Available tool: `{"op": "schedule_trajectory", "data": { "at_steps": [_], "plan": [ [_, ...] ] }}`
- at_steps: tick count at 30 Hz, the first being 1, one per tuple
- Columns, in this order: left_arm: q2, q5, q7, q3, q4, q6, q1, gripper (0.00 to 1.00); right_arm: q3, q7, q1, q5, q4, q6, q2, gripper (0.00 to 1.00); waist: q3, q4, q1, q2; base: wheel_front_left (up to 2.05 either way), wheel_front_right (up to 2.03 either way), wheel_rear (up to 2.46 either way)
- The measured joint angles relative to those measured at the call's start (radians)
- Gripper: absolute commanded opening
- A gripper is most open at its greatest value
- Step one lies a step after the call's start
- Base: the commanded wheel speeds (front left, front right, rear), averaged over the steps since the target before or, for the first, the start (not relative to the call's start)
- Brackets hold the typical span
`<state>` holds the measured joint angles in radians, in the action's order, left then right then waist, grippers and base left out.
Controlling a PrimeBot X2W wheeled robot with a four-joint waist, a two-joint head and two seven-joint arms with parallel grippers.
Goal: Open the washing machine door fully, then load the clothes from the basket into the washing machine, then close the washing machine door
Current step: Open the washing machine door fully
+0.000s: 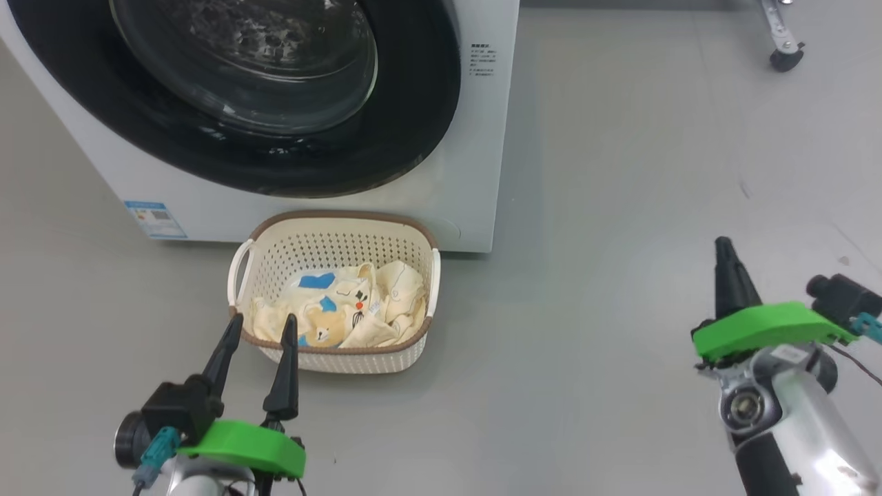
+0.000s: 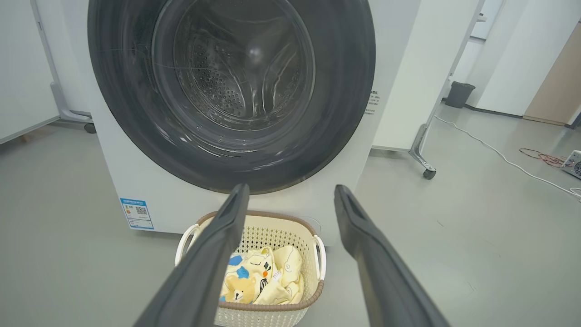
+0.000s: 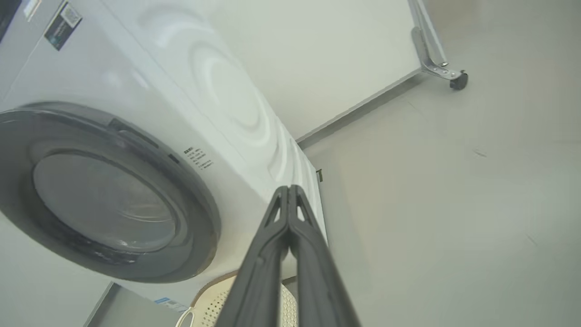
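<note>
My right tool [image 3: 289, 193] is pressed together, left tool [image 1: 263, 322] spread. The washing machine door [image 1: 420, 103] looks rigid and slippery; I would hook its rim recess [image 3: 134, 132].

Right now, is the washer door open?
No, the door sits flush against the washer front, with no gap showing.

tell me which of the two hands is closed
The right hand: its two dark fingers are pressed together, holding nothing. The left hand has its fingers spread apart, pointing toward the basket.
</note>
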<state>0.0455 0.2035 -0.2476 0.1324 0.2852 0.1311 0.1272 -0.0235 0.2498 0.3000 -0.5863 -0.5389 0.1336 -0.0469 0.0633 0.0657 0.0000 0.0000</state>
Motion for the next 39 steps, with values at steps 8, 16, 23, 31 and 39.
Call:
{"op": "schedule_trajectory", "data": {
  "at_steps": [8, 16, 23, 31, 39],
  "plan": [
    [-0.001, 0.0, 0.0, 0.038, 0.001, 0.0, 0.064, 1.0, 0.065, -0.043, 0.113, -0.311, -0.044, 0.0, 0.0, 0.0, 0.08, 0.05, 0.0, 0.0, 0.0, 0.0, 0.0],
    [-0.003, 0.011, 0.0, 0.104, -0.017, 0.0, 0.132, 1.0, 0.184, -0.137, 0.232, -0.32, -0.001, 0.0, -0.028, 0.0, 0.165, 0.118, 0.0001, 0.0, 0.0, 0.0, 0.0],
    [-0.006, 0.034, 0.0, 0.148, -0.032, 0.0, 0.165, 1.0, 0.236, -0.273, 0.383, -0.316, 0.071, 0.0, -0.076, 0.0, 0.252, 0.185, 0.0002, -0.0001, 0.0, 0.0, 0.0],
    [-0.009, 0.069, -0.003, 0.179, -0.053, -0.001, 0.225, 1.0, 0.22, -0.419, 0.519, -0.341, 0.098, 0.0, -0.13, 0.0, 0.337, 0.234, 0.0003, -0.0001, 0.0, 0.0, 0.0],
    [-0.011, 0.098, -0.003, 0.214, -0.06, -0.009, 0.262, 1.0, 0.184, -0.523, 0.694, -0.378, 0.048, 0.0, -0.143, 0.0, 0.397, 0.273, 0.0, -0.0001, 0.0, 0.0, 0.0]
  ]
}}
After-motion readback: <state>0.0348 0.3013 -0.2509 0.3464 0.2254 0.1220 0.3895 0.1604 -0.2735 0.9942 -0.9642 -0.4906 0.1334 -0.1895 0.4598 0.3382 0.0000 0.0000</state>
